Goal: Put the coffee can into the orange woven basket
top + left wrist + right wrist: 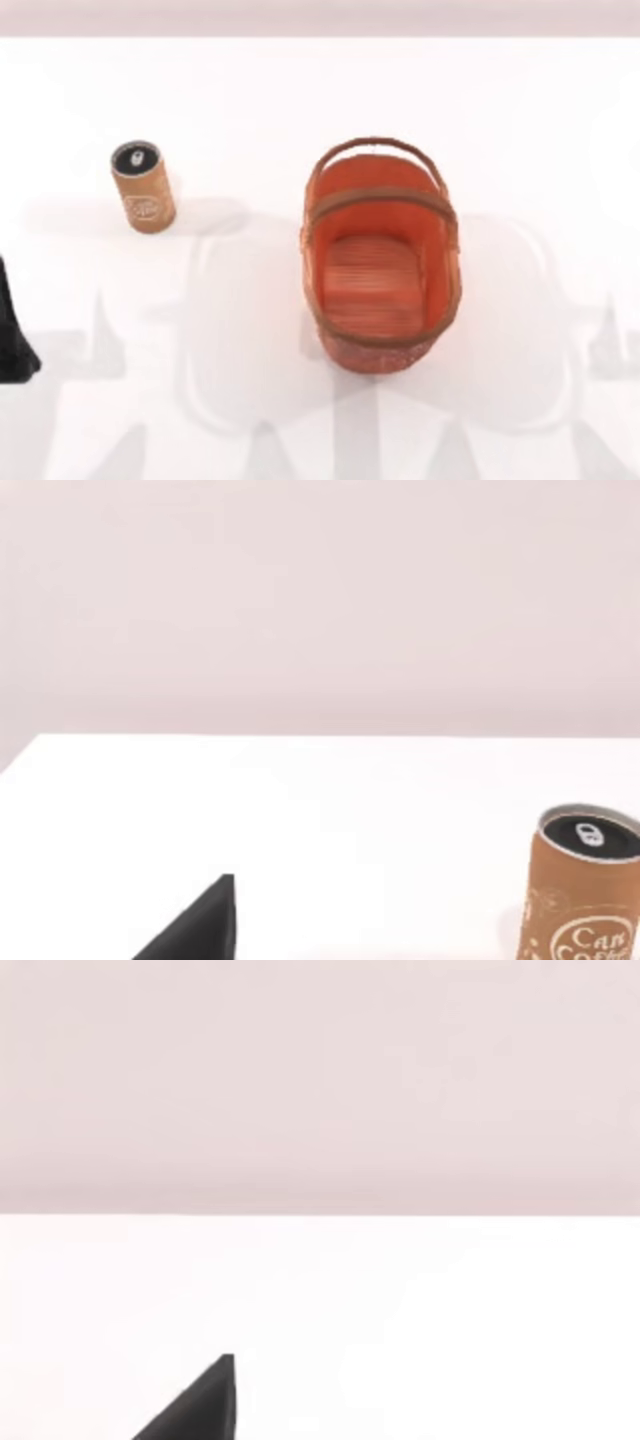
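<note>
The coffee can (pixel 143 187) stands upright on the white table at the far left, a tan-brown cylinder with a dark top and a white round logo. In the left wrist view the coffee can (pixel 583 890) is a short way ahead and off to one side of my left gripper (pixel 200 928), of which only a black wedge shows. The left arm (pixel 12 325) sits at the table's left edge, nearer the front than the can. The orange woven basket (pixel 440 250) stands at mid-table, empty, with two arched brown handles. Only a black wedge of my right gripper (pixel 200 1405) shows, over bare table.
The white table (pixel 240 330) runs back to a pale wall. Between the can and the basket lies an open stretch of tabletop. The right arm is out of the top view.
</note>
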Controlling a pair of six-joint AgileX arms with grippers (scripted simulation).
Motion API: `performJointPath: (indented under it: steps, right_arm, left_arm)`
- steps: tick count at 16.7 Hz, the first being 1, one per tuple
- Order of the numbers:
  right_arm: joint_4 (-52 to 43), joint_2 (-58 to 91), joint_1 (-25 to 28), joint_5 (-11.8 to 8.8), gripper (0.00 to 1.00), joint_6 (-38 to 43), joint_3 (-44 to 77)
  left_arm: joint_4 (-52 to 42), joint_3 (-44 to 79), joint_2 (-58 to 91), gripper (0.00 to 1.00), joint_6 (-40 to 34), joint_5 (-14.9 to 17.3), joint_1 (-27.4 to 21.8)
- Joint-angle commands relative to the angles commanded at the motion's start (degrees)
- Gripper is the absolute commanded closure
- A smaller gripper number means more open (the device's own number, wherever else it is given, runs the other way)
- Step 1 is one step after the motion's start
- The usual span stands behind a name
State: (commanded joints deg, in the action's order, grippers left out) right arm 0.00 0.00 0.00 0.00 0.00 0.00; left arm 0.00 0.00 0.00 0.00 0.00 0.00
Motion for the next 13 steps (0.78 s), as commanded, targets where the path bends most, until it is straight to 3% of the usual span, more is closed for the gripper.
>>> performJointPath:
  steps: [6, 13]
  right_arm:
    - [0.00, 0.00, 0.00, 0.00, 0.00, 0.00, 0.00]
    - [0.00, 0.00, 0.00, 0.00, 0.00, 0.00, 0.00]
  left_arm:
    - [-5.42, 4.11, 5.55, 0.00, 1.92, 1.05, -1.70]
    - [-28.66, 30.56, 33.01, 0.00, 9.81, 3.20, -6.62]
